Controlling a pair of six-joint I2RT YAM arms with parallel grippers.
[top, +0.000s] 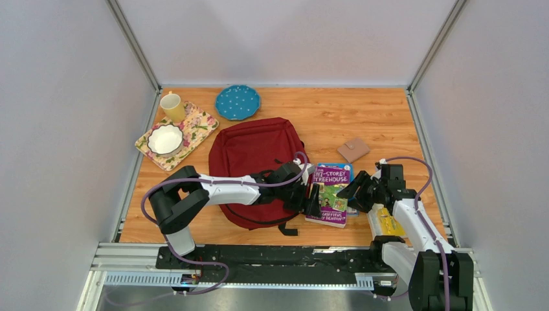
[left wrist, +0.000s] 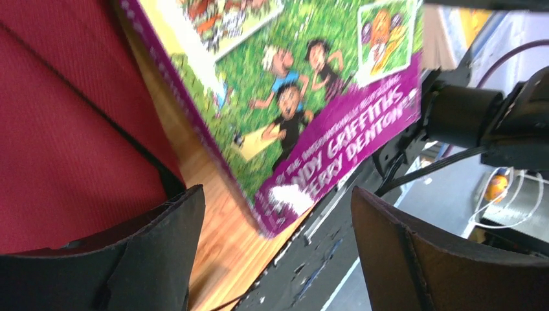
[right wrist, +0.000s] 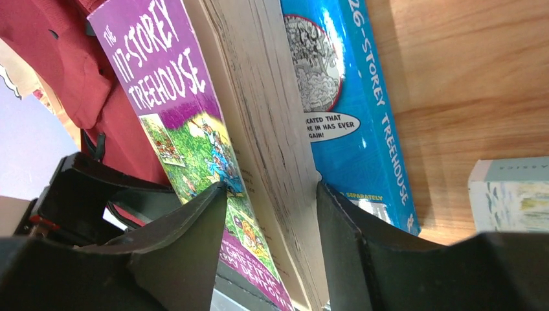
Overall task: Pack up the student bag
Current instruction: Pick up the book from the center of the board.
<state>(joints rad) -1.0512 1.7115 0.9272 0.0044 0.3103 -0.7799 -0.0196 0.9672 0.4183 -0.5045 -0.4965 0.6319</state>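
Red student bag [top: 256,162]: lies flat at the middle of the table [top: 388,116], directly left of the books.
Purple book [top: 331,191]: rests just right of the bag, toward the near edge, stacked on a blue book [right wrist: 349,97].
Left gripper [left wrist: 278,207]: reaches across the bag's near right part. Jaws are spread wide. The purple book's near corner sits in line with the gap and no contact shows.
Right gripper [right wrist: 272,194]: straddles the purple book's page edge from the right, with one finger over the cover and the other on the blue book's side.
Right pinch: the fingers lie right against the book, but the wrist view does not show whether they press on it, so the grip cannot be told.
Step in hand: taking hold of the purple book, judged to be an early item for packing.
Next move: requires a confirmed pinch on the purple book alone, leaving the blue book on the table. Then lift and carry left to the bag. The left gripper is placed to steady the book or hold the bag's opening.
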